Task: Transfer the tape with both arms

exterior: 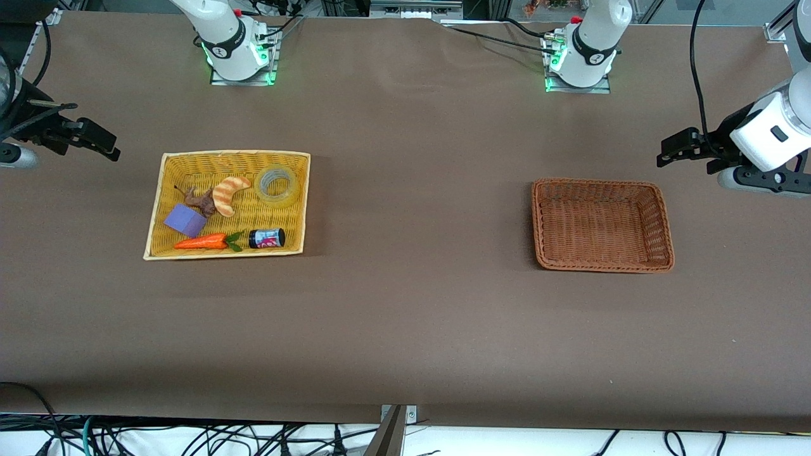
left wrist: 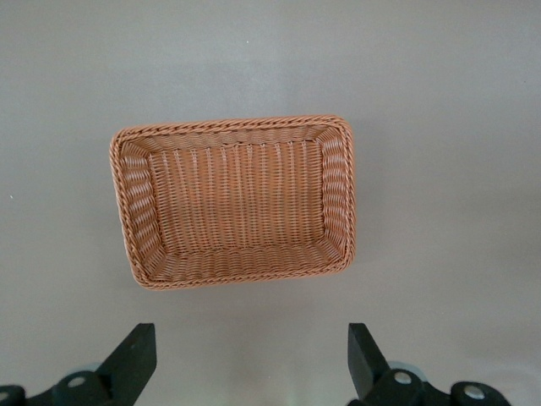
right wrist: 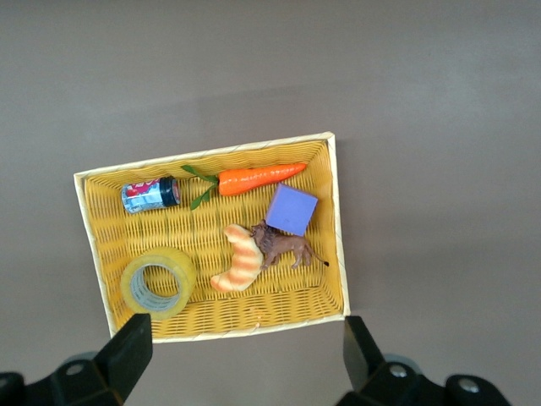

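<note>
Brown basket (exterior: 602,225) empty, tape (exterior: 277,185) in yellow basket (exterior: 166,209), both arms raised at table ends, jaws wide

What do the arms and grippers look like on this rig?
Both arms are glossy white with black joint bands and green-lit bases. The left gripper and right gripper are small, black and two-fingered. Black cables run along each arm. Wrist views show wedge-shaped black jaws.

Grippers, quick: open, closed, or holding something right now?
Left gripper: open, empty, above the table by the brown basket.
Right gripper: open, empty, above the table by the yellow basket; the tape lies inside.
</note>
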